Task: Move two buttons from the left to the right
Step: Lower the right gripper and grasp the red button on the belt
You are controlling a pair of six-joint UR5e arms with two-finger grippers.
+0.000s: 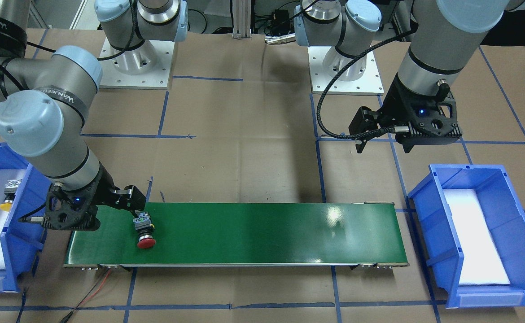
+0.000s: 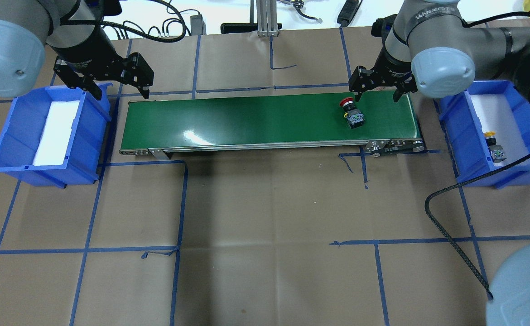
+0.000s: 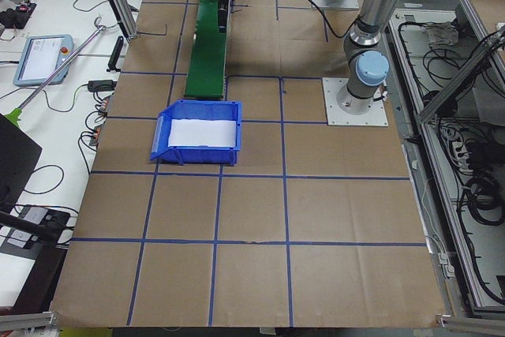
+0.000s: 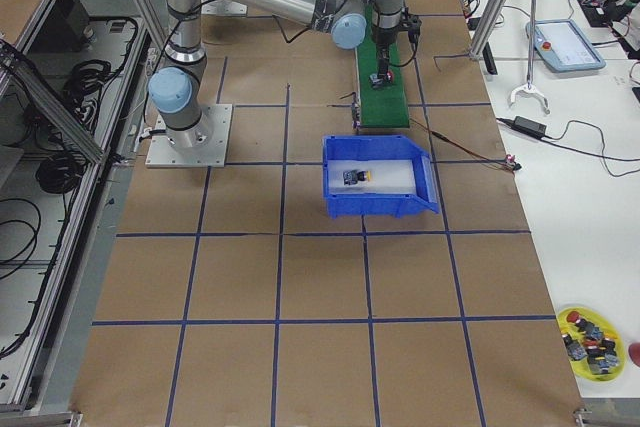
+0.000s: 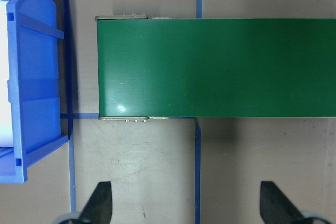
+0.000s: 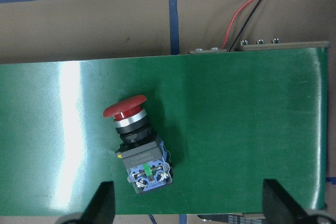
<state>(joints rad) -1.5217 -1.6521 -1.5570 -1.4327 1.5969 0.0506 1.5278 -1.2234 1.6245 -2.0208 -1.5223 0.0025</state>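
Hovering right fingers (image 6: 102, 205), spread, above red button (image 6: 137, 145)

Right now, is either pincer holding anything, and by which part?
Nothing is held. The left pincer and right pincer are open; the red button lies loose on the belt.

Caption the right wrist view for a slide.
Open right claw over the red button lying on the green belt.

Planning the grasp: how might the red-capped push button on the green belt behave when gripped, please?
The red-capped push button looks rigid, a moulded body. Lying sideways, its round barrel may roll; the square block likely stops it.
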